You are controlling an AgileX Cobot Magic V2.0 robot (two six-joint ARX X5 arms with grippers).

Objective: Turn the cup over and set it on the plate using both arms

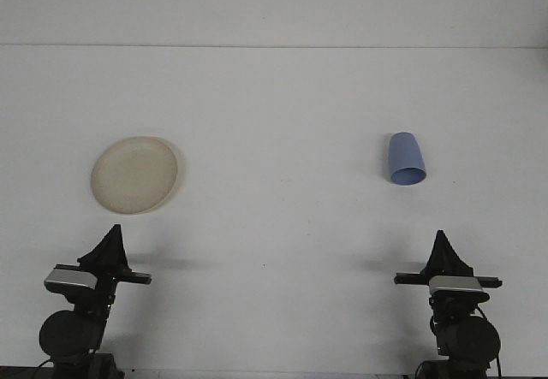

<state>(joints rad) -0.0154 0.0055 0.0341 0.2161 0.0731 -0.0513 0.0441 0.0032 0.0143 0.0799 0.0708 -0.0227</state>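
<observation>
A cream round plate (135, 174) lies on the white table at the left. A light blue cup (406, 159) sits at the right, its narrow end pointing away and its wide rim end toward me; it looks mouth-down or tipped over. My left gripper (112, 235) is held above the table at the front left, just in front of the plate, with its fingers together in a point. At the front right, my right gripper (441, 242) sits well short of the cup, and its fingers also meet at the tip. Neither gripper holds anything.
The white table (282, 225) runs back to a white wall (274, 7). Open tabletop lies between the plate and the cup.
</observation>
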